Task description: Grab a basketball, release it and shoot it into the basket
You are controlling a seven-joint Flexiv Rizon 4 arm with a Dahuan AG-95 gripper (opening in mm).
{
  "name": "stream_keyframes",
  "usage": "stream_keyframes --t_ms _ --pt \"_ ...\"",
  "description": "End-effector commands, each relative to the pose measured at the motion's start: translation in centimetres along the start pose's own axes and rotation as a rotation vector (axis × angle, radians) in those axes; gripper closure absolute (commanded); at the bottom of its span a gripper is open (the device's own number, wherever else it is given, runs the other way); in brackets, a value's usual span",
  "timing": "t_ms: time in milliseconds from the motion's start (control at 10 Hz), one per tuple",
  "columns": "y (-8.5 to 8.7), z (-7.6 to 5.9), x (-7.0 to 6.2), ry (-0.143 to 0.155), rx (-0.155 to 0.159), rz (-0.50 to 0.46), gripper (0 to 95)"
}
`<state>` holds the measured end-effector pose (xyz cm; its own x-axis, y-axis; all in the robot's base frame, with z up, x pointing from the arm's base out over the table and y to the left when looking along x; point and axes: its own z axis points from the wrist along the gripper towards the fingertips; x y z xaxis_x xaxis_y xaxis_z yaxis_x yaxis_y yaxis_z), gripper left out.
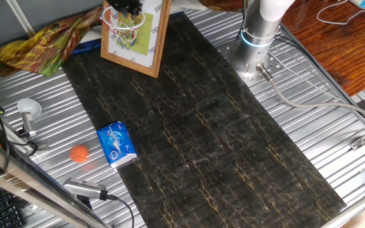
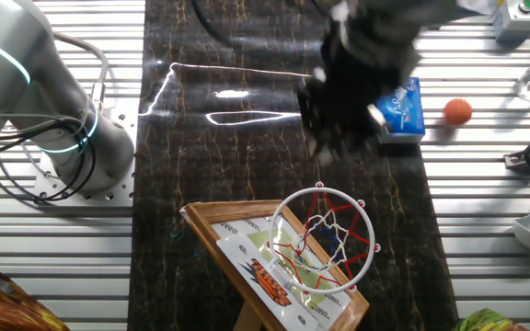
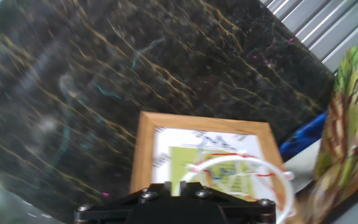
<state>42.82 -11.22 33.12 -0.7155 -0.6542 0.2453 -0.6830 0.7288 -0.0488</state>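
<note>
The basketball (image 1: 79, 154) is a tiny orange ball lying on the slatted metal table, just left of the blue packet; it also shows in the other fixed view (image 2: 458, 111). The basket (image 1: 134, 31) leans at the far end of the dark mat, with its white rim and red-and-white net (image 2: 325, 234) in front of the wood-framed backboard (image 3: 210, 158). My gripper (image 1: 124, 7) hangs over the hoop, far from the ball, and is blurred in the other fixed view (image 2: 348, 83). In the hand view my gripper (image 3: 176, 185) has its fingertips close together with nothing between them.
A blue-and-white packet (image 1: 116, 144) lies on the mat's edge beside the ball. The robot base (image 1: 258, 38) stands at the mat's far right. A crumpled colourful cloth (image 1: 43, 41) lies behind the basket. Cables and a white spoon-like tool (image 1: 29, 113) lie near the ball.
</note>
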Motion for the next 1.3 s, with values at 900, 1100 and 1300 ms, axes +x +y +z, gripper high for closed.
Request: stream_keyframes --t_ms 900,1100,1300 --pt "7.1 0.0 -5.3 -0.266 -0.135 0.329 95.0" --pt "6.8 1.2 -6.8 -0.264 -0.128 0.331 95.0" --pt "6.5 2.7 -8.1 -0.275 -0.119 0.319 95.0"
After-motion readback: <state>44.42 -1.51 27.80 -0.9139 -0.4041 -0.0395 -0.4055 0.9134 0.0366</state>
